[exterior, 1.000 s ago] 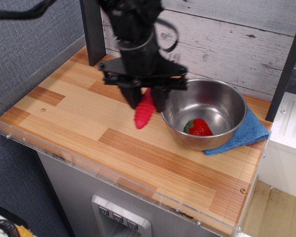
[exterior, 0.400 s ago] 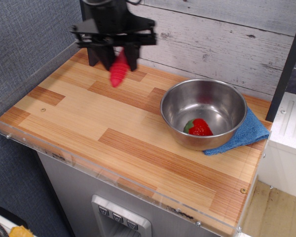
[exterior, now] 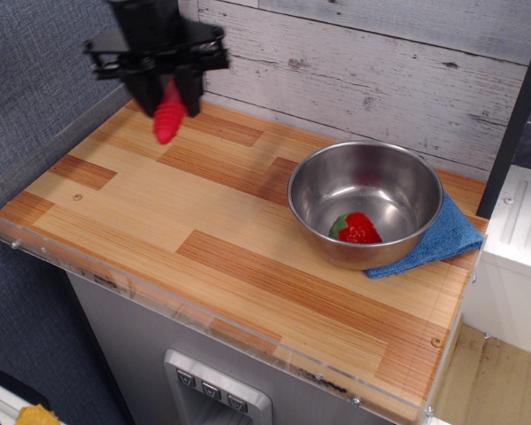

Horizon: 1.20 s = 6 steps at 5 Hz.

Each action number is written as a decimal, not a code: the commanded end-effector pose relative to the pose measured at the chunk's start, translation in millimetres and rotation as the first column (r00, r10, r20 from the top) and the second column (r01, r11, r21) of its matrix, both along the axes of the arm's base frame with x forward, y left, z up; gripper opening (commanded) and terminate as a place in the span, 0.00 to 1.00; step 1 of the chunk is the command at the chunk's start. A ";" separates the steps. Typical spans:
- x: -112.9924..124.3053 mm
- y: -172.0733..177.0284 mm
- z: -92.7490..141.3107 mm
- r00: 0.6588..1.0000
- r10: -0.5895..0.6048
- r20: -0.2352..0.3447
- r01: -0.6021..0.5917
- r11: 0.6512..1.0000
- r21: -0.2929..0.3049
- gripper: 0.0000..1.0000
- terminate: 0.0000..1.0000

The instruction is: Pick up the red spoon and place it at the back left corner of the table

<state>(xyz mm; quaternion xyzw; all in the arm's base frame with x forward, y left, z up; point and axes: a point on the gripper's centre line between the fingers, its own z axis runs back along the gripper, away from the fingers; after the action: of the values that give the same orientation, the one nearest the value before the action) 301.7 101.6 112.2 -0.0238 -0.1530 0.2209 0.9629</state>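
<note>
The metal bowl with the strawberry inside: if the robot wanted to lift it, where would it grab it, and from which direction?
Probably the rim of the metal bowl, from straight above. The wall is thin and the mouth faces up, so one finger could slip inside and one outside. The near-left rim looks best: the blue cloth tucks under the right side.

You have one fixed view, set high off the near-left side of the table (exterior: 239, 221), looking down and to the far right at a moderate distance. It takes in the whole top plus the far plank wall (exterior: 380, 62).
</note>
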 end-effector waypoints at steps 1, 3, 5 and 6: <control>1.8 37.6 -23.3 0.998 0.052 -0.025 -0.052 0.998 0.018 0.00 0.00; 9.8 59.2 -71.5 0.991 0.088 -0.098 -0.085 0.996 0.030 0.00 0.00; 6.4 50.7 -103.0 0.985 0.073 -0.154 -0.069 0.997 0.035 0.00 0.00; 4.8 48.1 -96.9 0.983 0.098 -0.156 -0.093 0.995 0.040 1.00 0.00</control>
<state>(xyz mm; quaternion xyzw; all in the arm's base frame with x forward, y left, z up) 314.8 145.1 6.5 0.0123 -0.0694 0.2657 0.9615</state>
